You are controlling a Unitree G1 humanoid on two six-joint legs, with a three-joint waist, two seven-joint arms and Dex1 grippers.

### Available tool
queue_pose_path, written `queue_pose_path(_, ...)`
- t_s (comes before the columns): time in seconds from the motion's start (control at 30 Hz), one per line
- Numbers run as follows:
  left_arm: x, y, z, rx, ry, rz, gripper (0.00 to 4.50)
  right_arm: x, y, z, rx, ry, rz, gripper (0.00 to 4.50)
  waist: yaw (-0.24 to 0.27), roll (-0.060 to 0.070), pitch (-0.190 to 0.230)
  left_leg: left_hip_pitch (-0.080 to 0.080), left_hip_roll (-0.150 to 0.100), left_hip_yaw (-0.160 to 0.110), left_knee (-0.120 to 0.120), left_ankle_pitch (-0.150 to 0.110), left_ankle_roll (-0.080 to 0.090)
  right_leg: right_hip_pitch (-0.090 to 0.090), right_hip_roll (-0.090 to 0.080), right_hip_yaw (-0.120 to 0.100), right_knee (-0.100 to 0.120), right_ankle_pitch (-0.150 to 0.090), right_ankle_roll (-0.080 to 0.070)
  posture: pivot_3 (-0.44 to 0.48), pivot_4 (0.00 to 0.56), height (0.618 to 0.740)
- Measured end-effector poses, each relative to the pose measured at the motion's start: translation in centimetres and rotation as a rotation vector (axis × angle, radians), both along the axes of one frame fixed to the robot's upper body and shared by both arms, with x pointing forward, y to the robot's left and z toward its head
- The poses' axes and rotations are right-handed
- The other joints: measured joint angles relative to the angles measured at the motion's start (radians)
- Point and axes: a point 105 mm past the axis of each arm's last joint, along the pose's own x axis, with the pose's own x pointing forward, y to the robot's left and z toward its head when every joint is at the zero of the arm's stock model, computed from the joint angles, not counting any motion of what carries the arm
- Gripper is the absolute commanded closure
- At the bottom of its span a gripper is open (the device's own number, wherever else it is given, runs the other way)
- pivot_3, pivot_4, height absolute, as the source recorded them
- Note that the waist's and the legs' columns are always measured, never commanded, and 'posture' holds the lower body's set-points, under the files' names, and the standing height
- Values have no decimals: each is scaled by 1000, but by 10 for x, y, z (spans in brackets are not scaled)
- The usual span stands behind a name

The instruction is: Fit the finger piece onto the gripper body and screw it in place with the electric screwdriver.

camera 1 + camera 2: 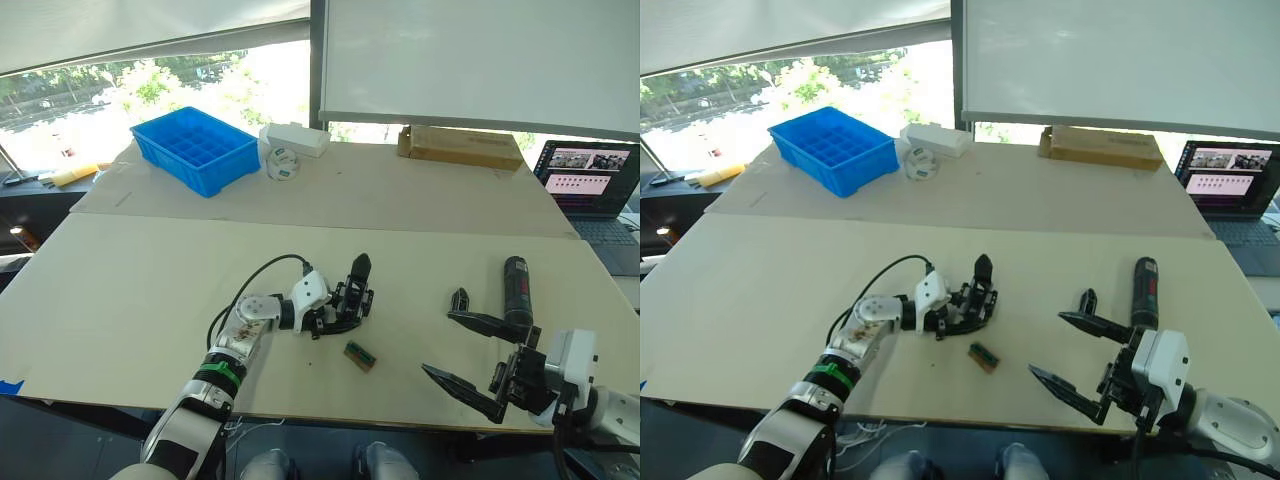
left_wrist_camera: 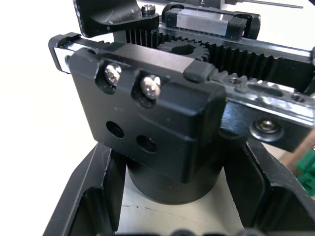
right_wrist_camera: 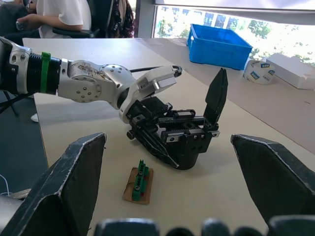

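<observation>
A blue compartment bin (image 1: 196, 149) is sitting at the far left of the desk (image 1: 120, 290), with a white box (image 1: 296, 139) and what may be a tape roll (image 1: 282, 163) beside it. A cardboard box (image 1: 460, 146) is lying farther right, a laptop (image 1: 594, 185) is glowing at the edge, and a small green-and-brown block (image 1: 360, 355) is resting near the front.

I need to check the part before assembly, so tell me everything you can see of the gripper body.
The gripper body is a compact black block on a round base, standing on the pale table. A toothed rack and gear run across its top; two silver screws sit above two empty holes on its face. One pointed black finger sticks up. The left gripper has its jaws around it.
</observation>
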Motion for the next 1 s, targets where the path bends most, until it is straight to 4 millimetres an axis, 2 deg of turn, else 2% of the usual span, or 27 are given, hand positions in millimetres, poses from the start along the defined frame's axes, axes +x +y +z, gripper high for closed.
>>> queue_pose_path(0.03, 1, 0, 0, -3, 2, 6, 1151, -1, 0, -1, 0, 6, -1, 0, 0, 0, 0, 0, 0, 0, 0, 0, 0, 0, 0, 0, 0, 0, 0, 0, 150, 740)
queue_pose_path(0.07, 2, 1, 0, -6, 3, 15, 878, -1, 0, -2, 0, 12, -3, 0, 0, 0, 0, 0, 0, 0, 0, 0, 0, 0, 0, 0, 0, 0, 0, 0, 150, 740)
queue_pose_path(0.13, 3, 3, 0, -10, 3, 28, 22, -3, -2, -5, -1, 27, -10, 0, -1, 0, 0, 0, 0, 0, 0, 0, 0, 0, 0, 0, 0, 0, 0, 0, 150, 740)
queue_pose_path(0.23, 2, 10, 0, -10, 1, 38, 22, -5, -5, -7, -2, 41, -28, 0, -8, 1, 0, 0, 0, -1, 0, 0, 0, 0, 1, 0, 0, 0, 0, 0, 150, 740)
queue_pose_path(0.33, -2, 26, 0, -15, 23, 48, 22, -8, -10, -3, 31, 35, -61, 0, -21, 1, -1, 0, 2, -1, 0, 1, -2, -1, 3, 1, 0, 0, -1, 0, 150, 740)
queue_pose_path(0.5, -2, 83, 2, 20, 42, 149, 22, -20, -15, -1, 65, 86, -94, 0, -25, 2, -1, 1, 4, -1, -1, 2, -4, -1, 4, 1, 1, -2, -3, 0, 150, 740)
queue_pose_path(0.6, -11, 122, 3, 38, 77, 189, 22, -25, -22, -2, 83, 125, -145, 0, -23, 2, -1, 0, 4, -1, -1, 2, -5, -3, 3, 1, 2, -2, -4, 0, 150, 740)
queue_pose_path(0.7, -23, 143, 18, -17, 129, 193, 22, -22, -33, -3, 69, 105, -256, 0, -16, 2, -1, -1, 4, -1, -1, 2, -5, -3, 0, 3, 1, -4, -2, 0, 150, 740)
queue_pose_path(0.83, -46, 154, 51, -64, 127, 119, 22, -18, -46, -9, 73, 103, -369, 0, -12, 3, 0, -2, 3, -2, -1, 2, -5, -3, -2, 4, 2, -10, -4, 0, 150, 740)
queue_pose_path(0.93, -53, 147, 70, -90, 73, 60, 22, -15, -45, -9, 82, 110, -378, 0, -12, 4, 0, -1, 3, -2, -1, 2, -5, -3, 0, 5, 2, -10, -3, 0, 150, 740)
queue_pose_path(1.0, -57, 142, 79, -105, 35, 24, 22, -2, -50, -14, 41, 179, -445, 0, -18, 4, 0, -1, 3, -1, -1, 2, -5, -3, 0, 7, 2, -10, -4, 0, 150, 740)
